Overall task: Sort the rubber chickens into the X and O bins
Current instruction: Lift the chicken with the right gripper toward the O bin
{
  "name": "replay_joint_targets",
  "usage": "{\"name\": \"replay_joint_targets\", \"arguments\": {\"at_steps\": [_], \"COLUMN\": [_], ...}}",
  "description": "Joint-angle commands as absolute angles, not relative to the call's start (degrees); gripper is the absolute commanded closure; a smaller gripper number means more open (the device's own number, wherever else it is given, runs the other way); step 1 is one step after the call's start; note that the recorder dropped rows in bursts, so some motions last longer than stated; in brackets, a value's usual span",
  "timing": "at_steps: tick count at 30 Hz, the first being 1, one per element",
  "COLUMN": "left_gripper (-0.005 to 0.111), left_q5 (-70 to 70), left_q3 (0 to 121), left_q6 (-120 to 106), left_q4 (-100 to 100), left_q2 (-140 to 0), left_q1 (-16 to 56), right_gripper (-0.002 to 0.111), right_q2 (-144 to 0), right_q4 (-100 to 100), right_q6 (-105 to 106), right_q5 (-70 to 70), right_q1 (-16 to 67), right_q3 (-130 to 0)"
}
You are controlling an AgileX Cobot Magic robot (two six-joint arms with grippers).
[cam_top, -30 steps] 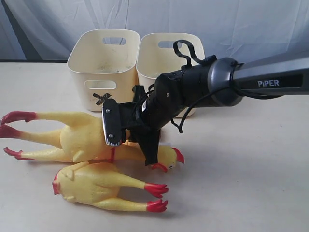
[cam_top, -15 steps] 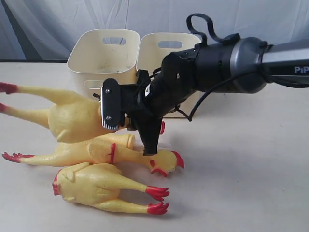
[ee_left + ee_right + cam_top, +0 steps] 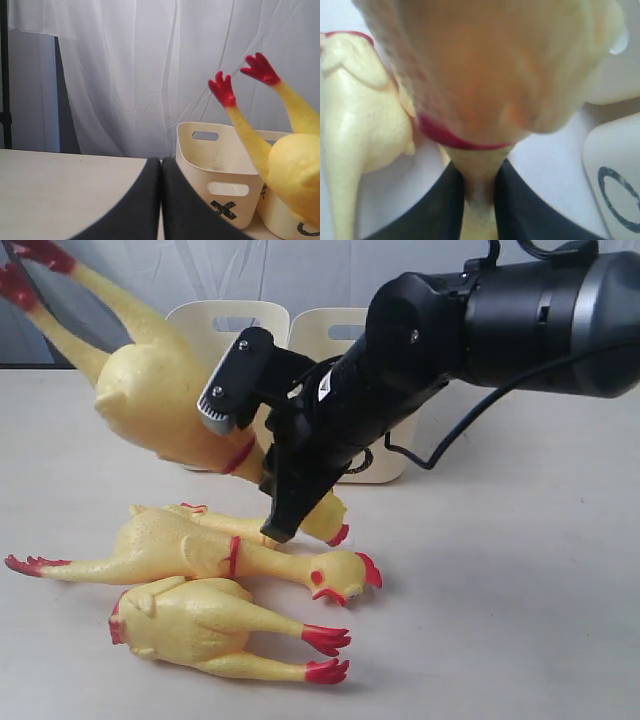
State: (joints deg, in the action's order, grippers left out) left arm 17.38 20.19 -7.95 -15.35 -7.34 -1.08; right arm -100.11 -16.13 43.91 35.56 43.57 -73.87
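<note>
My right gripper (image 3: pixel 262 465) is shut on the neck of a large yellow rubber chicken (image 3: pixel 160 390). It holds it in the air in front of the bins, with the red feet up at the far left. The right wrist view shows the fingers (image 3: pixel 452 200) clamping the neck just below the red ring of this chicken (image 3: pixel 485 65). Two more chickens lie on the table: a long one (image 3: pixel 180 545) and another (image 3: pixel 195 625) nearer the front. The X bin (image 3: pixel 220 170) and the O bin (image 3: pixel 280 220) stand side by side at the back. My left gripper (image 3: pixel 161 161) is shut and empty, well short of the X bin.
A white curtain hangs behind the table. From the exterior camera the bins (image 3: pixel 230 320) are largely covered by the raised chicken and the black arm (image 3: pixel 480 320). The O mark on its bin (image 3: pixel 617 195) shows beside the held chicken. Bare tabletop lies to the right.
The right gripper rose and tilted, lifting the large chicken off the table. Its feet swung up to the top left, and the long chicken beneath it came into full view.
</note>
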Motion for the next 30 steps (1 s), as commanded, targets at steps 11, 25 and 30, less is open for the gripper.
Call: {"name": "replay_joint_targets", "arguments": {"at_steps": [11,25,30], "left_gripper": [0.106,0.106,0.106], "left_q5": [17.0,17.1,16.9], "left_q3": [20.6,20.6,20.6], "left_q6": [-7.7,-7.7,-7.7], "left_q4": [-15.8,-15.9,-15.9], "left_q2": [-7.0,-7.0,-7.0], "left_q1": [-1.0,-1.0,-1.0], "right_gripper": [0.109,0.109,0.109], "right_q2": [-96.3,-96.2,-97.2], "right_q4": [-21.7,-30.4,-30.5], "right_q6": [17.6,13.3,13.0], "right_q5": [37.4,32.5,31.8], "right_q1": [39.1,25.9,23.4], "right_q3": [-73.9,-73.9,-75.5]}}
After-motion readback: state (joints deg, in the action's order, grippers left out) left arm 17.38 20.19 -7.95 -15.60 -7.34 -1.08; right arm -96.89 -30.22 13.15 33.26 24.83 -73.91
